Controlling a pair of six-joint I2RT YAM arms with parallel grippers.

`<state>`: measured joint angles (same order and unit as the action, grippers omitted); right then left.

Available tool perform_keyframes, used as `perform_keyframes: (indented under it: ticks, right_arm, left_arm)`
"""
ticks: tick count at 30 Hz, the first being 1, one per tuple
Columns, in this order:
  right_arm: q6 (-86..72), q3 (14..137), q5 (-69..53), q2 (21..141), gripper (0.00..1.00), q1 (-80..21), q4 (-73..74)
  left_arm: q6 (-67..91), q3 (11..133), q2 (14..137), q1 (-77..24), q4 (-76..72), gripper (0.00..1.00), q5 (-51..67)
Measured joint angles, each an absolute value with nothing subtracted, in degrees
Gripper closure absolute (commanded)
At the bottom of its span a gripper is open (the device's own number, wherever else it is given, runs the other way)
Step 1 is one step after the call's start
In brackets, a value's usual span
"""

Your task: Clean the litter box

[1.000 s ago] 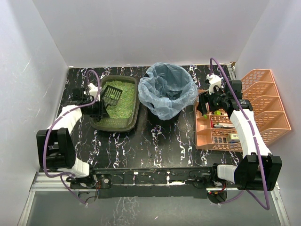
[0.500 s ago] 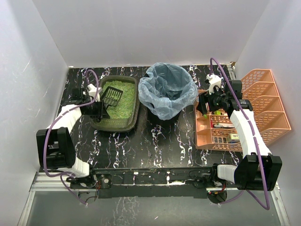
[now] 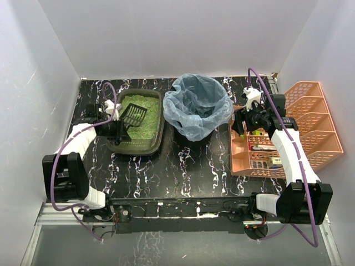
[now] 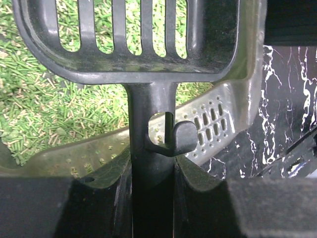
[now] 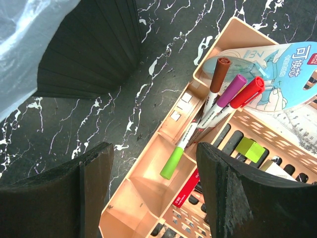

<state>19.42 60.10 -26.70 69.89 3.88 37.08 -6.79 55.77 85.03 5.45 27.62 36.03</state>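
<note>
With the left pincer [image 4: 151, 191] tight on the scoop [image 4: 143, 77] handle above the litter box [image 3: 136, 147], left of the bin [image 3: 188, 88], a tilt on the way may spill litter on the counter [image 3: 183, 172].

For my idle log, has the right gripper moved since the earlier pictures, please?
No; the right gripper stays put over the orange plastic slatted organiser.

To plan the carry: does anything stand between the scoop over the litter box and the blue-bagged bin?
No separate object does. The left gripper holds the scoop above the litter box, and the bin stands just right of it; only the box's own right wall and the raised edge of the bag lie between.
</note>
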Motion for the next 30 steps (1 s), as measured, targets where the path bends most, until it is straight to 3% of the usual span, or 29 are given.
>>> perform_keyframes:
  ticks: [16, 24, 30]
  right_arm:
    - [19.42, 60.1, -26.87, 69.89, 0.27, 3.88, 37.08]
    - [19.4, 60.1, -26.87, 69.82, 0.27, 3.88, 37.08]
    - [19.4, 60.1, -26.89, 69.8, 0.27, 3.88, 37.1]
  left_arm:
    - [-5.39, 56.07, 84.33, 7.53, 31.35, 1.0, 36.8]
    - [-4.23, 55.4, 82.59, 2.98, 30.48, 1.0, 34.87]
    - [-3.86, 55.83, 82.7, 6.17, 30.37, 1.0, 34.76]
